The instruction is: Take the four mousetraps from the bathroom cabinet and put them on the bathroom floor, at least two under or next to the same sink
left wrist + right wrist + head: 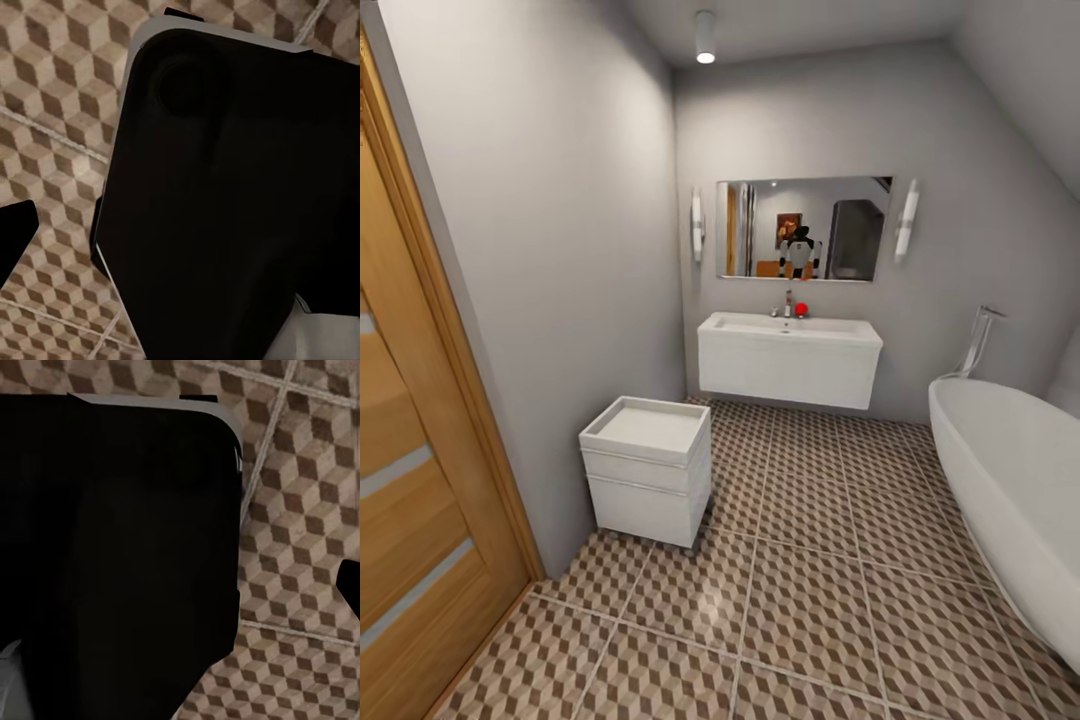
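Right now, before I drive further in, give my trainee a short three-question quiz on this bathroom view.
1. True or false: the white wall-hung rectangular sink hangs below the wide wall mirror.
2. Which stands nearer the orange-brown wooden door? A) the small white drawer unit B) the white oval bathtub
3. Fill in: the small ball on the sink by the chrome tap is ____.

Key: 1 true; 2 A; 3 red
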